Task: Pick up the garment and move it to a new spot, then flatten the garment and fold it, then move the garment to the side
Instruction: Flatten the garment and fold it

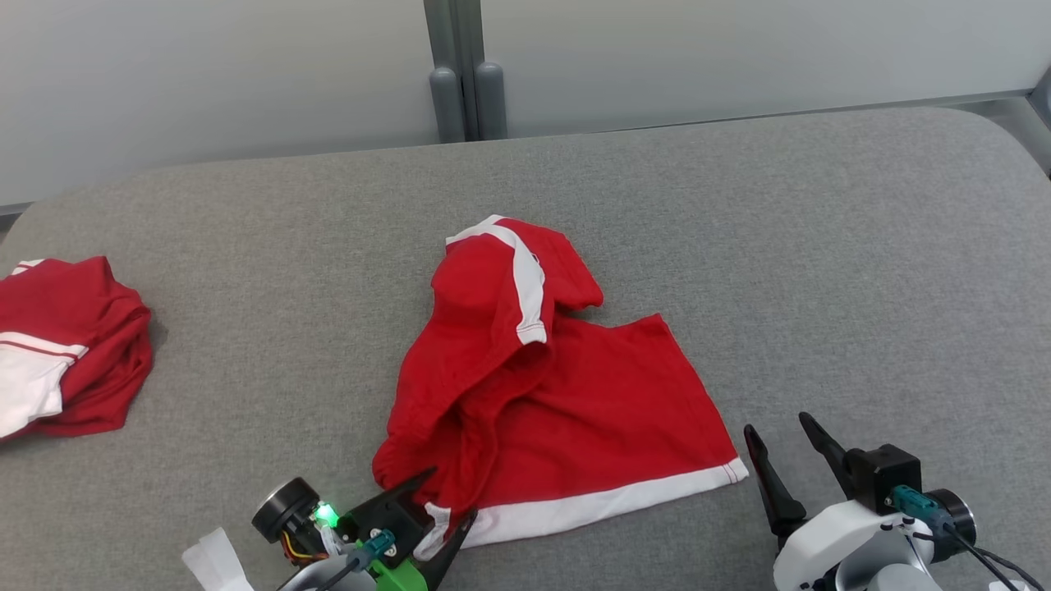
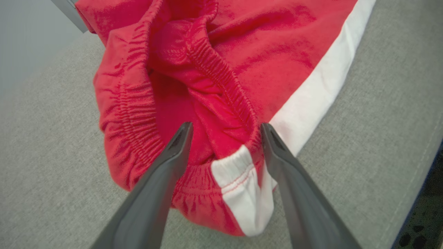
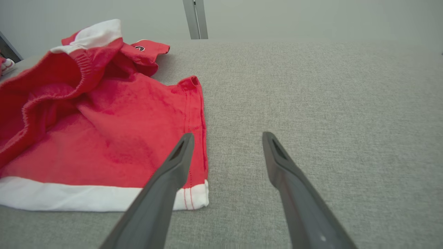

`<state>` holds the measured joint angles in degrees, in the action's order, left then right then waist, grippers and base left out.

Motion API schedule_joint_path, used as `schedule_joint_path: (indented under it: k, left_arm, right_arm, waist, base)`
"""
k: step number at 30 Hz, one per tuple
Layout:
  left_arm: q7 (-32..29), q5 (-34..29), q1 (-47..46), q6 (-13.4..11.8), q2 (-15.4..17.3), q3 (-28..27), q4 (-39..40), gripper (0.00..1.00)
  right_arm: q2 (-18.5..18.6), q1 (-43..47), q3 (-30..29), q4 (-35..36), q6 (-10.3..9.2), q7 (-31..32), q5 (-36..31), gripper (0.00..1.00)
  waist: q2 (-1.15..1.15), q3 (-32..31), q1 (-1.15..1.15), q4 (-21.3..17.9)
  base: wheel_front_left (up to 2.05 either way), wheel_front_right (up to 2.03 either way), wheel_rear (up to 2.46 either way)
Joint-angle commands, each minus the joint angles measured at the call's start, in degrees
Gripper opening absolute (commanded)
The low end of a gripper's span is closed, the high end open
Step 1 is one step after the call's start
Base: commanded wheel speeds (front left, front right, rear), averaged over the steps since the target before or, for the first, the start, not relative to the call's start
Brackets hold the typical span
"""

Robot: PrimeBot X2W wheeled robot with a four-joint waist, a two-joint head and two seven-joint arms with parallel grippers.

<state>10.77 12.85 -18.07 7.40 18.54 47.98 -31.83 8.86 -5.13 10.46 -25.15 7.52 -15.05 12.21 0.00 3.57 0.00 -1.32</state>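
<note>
The garment (image 1: 591, 410) is a pair of red shorts with white side stripes, lying crumpled in the middle of the grey table; one leg is spread flat to the right and the other is bunched up toward the back. My left gripper (image 1: 452, 494) is open at the near left corner of the shorts. In the left wrist view a fold of the elastic waistband (image 2: 221, 86) and a white stripe end lie between the fingers of the left gripper (image 2: 225, 125), which are not closed on it. My right gripper (image 1: 777, 423) is open, just right of the hem corner (image 3: 193, 197), with bare table between the fingers of the right gripper (image 3: 227, 134).
A second red and white garment (image 1: 74, 345) lies piled at the table's left edge. The grey padded table (image 1: 821, 246) has free room to the right and back. A grey post (image 1: 464, 74) stands behind it. The table's near edge (image 2: 425, 166) is close to my left gripper.
</note>
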Motion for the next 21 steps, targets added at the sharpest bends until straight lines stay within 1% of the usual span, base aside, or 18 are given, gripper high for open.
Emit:
schedule_joint_path:
  k: [1, 5, 10, 21]
  left_arm:
    - [-0.71, 0.75, -0.79, 0.09, 1.03, 0.97, -0.38, 1.0]
    - [-2.16, 2.86, -1.52, 0.09, 2.72, 3.98, 0.11, 1.0]
    - [-3.43, 4.34, -1.85, 0.1, 3.94, 6.06, 1.24, 1.0]
    - [-3.72, 4.79, -5.78, 0.1, 2.04, 10.12, 1.52, 1.0]
  right_arm:
    - [0.11, -0.54, 0.14, -0.41, -0.06, -0.19, 0.42, 1.0]
    - [0.5, -0.8, 1.06, -2.21, -0.06, -0.19, 1.36, 1.0]
    - [0.16, -1.35, 2.46, -4.74, -0.06, -0.18, 2.28, 1.0]
    - [-0.73, -3.78, 4.29, -10.08, -0.06, -0.19, 2.98, 1.0]
  waist:
    - [0.0, -0.06, 0.0, 0.17]
    - [0.0, -0.33, 0.0, 0.76]
    - [0.0, -0.76, 0.0, 1.59]
    - [0.0, -0.84, 0.0, 1.9]
  base:
    - [0.0, 0.0, 0.0]
    - [0.0, 0.0, 0.0]
    - [0.0, 0.0, 0.0]
    - [0.0, 0.0, 0.0]
